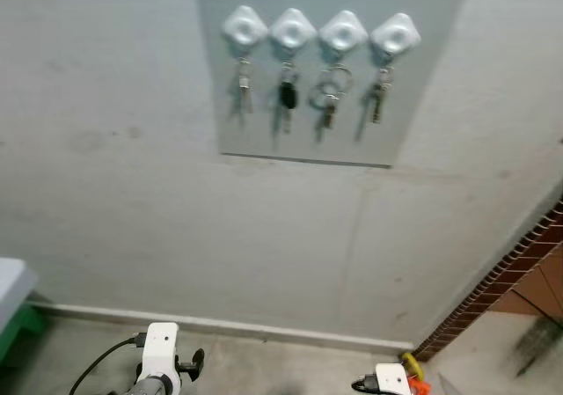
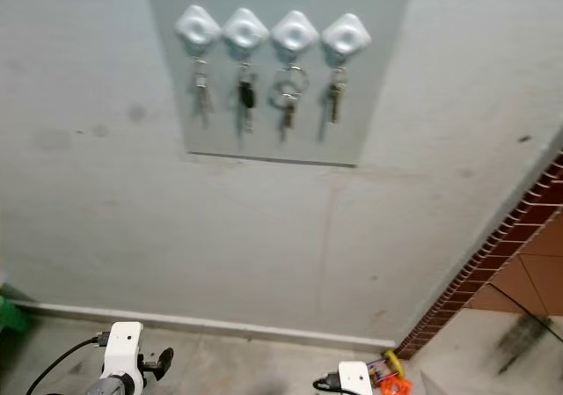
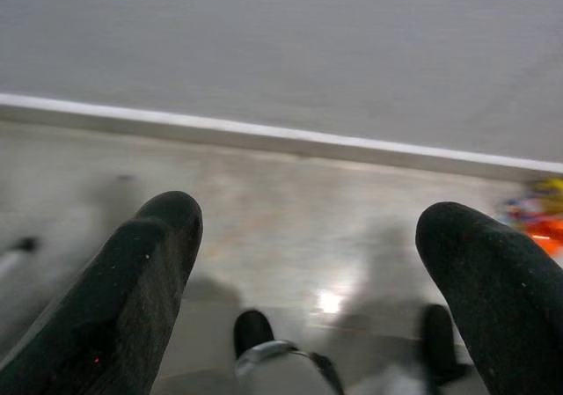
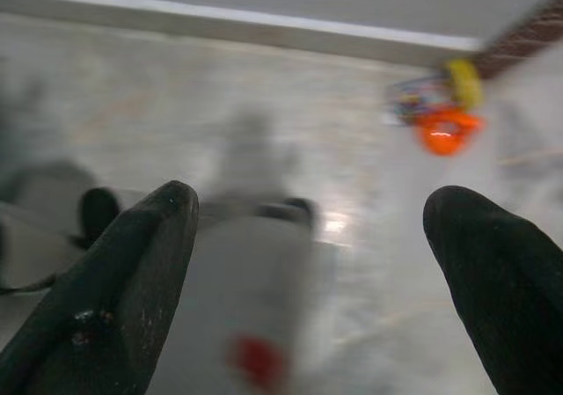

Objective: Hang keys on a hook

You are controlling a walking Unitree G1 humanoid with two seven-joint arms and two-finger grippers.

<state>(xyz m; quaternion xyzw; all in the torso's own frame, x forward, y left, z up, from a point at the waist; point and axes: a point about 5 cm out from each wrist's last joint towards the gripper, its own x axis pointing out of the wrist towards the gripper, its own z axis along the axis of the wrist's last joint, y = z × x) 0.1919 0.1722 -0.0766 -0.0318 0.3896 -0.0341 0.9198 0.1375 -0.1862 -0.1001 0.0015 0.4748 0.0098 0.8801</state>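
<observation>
Four key bunches [image 1: 329, 96] hang on white hooks [image 1: 343, 32]; we judge them light, rigid, best taken by the ring, while left hand [image 3: 308, 263] and right hand [image 4: 312, 254] gape empty

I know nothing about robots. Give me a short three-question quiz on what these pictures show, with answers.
1. How many hooks are on the grey board?
2. True or false: every hook has keys hanging from it.
3. The left gripper and right gripper are: A) shut on keys, B) open and empty, C) touching the board.

Key: 1. Four. 2. True. 3. B; both hang low over the floor, fingers spread.
</observation>
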